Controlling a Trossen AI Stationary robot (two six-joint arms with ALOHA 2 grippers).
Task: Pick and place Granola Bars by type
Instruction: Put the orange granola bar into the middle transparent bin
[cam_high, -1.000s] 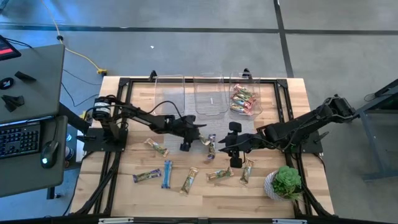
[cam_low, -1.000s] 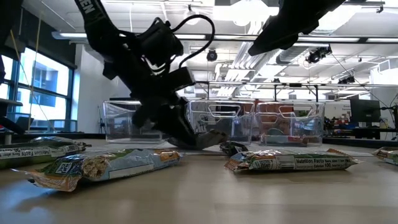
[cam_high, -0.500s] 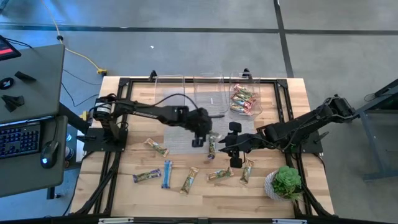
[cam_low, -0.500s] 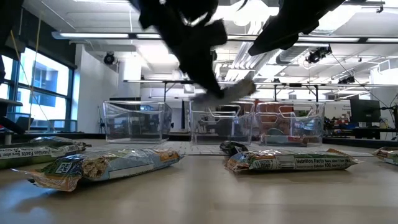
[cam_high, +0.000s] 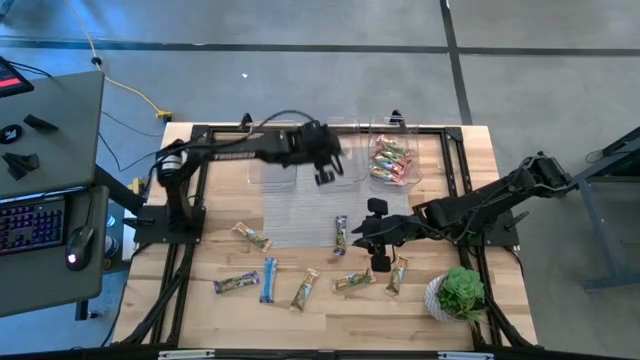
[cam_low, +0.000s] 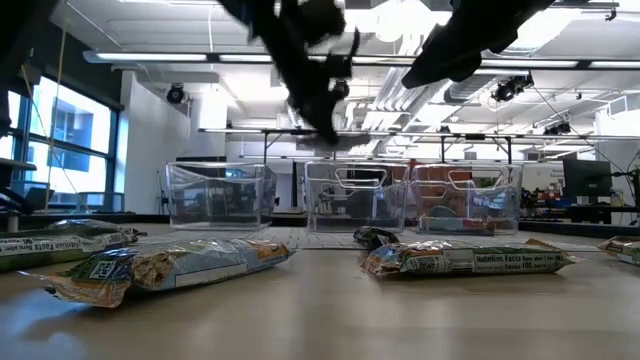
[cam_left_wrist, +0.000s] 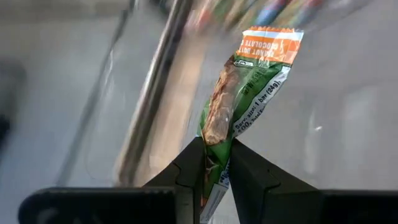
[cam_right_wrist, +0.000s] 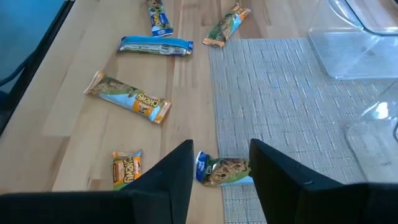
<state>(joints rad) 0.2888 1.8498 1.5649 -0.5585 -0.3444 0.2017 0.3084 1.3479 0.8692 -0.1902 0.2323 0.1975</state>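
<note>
My left gripper (cam_high: 326, 172) (cam_left_wrist: 216, 152) hangs over the middle clear bin (cam_high: 338, 158) at the table's far side, shut on a green and orange granola bar (cam_left_wrist: 252, 87). My right gripper (cam_high: 374, 236) (cam_right_wrist: 221, 155) is open and hovers right of the table's centre. A bar with a blue end (cam_right_wrist: 221, 169) (cam_high: 341, 235) lies flat at the woven mat's edge below and between its fingers, untouched. Several more bars (cam_high: 269, 279) lie flat on the near half of the table. Red-wrapped bars (cam_high: 390, 160) fill the right bin. My left gripper pinches the green and orange bar between its two fingers at one end of the wrapper (cam_left_wrist: 217, 163). The rest of the bar sticks out past the fingertips, lifted clear of table and bin, with its orange end (cam_left_wrist: 270, 45) farthest from the fingers.
Three clear bins stand in a row along the far edge; the left one (cam_high: 272, 150) holds nothing I can see. A grey woven mat (cam_high: 300, 210) lies before them. A green potted plant (cam_high: 460, 292) stands at the near right corner. A black frame rims the table.
My left gripper has risen from the mat near the table's centre with the green and orange bar and swung toward the far edge, ending over the middle bin. The bar has gone from lying on the table to hanging clear in the fingers.
</note>
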